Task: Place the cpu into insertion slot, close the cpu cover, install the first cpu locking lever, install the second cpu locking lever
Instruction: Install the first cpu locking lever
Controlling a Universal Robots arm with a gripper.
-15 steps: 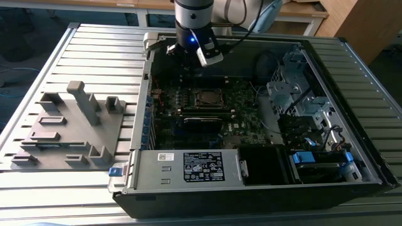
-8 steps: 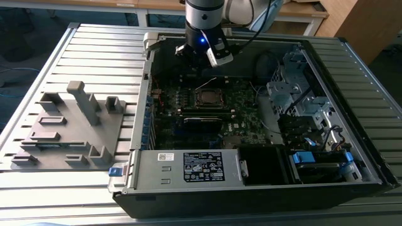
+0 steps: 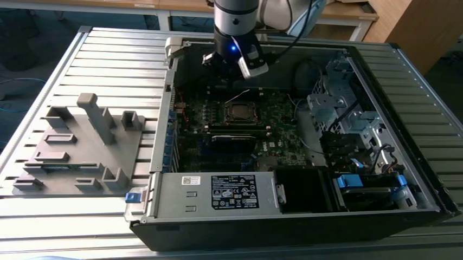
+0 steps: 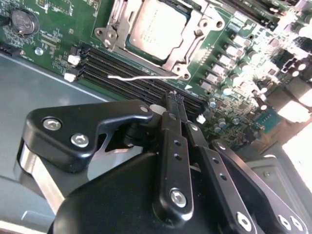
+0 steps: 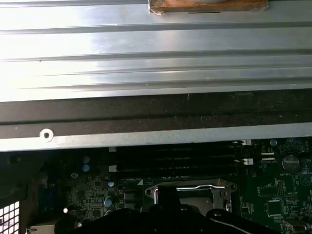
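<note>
1. Case (image 3: pixel 289 233): walls ring the board, so room is from above only.
2. Motherboard (image 4: pixel 44 53): mem slots (image 4: pixel 131 80) just beside the socket, don't snag.
3. Gripper (image 4: pixel 174 97): fingers pinched together, empty, near the lever.
4. cpu cover (image 4: pixel 191 46) looks down, w/ cpu (image 4: pixel 156 27) in its window.
5. Lever (image 4: pixel 141 77): wire stands free. Prob. lever step; press low, steady.

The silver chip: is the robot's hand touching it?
Apart. In the second wrist view, black memory slots lie between the hand and the cpu.
</note>
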